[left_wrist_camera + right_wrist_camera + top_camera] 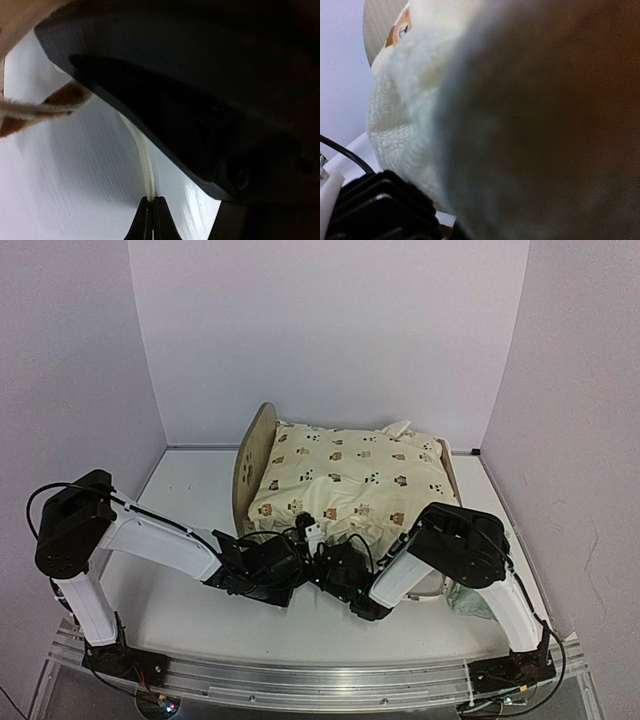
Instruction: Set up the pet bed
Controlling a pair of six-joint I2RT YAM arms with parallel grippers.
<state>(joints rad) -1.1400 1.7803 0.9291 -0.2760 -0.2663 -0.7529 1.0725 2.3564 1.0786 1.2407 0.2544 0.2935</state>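
Fleecy cream cloth of the cushion [405, 115] crowds the right wrist view, so close that it blurs. Whether the jaws of the right gripper [332, 560] are wide or closed cannot be told. The left gripper [152, 207] has its jaws pinched tight on a thin, flat cream tie [145, 155]. The pet bed [253, 450], smooth pale wood with an arched headboard, sits in the middle of the white table [190, 500], and the plump bear-print cushion lies over it. A soft mint pillow [472, 602] peeks out beside the right arm.
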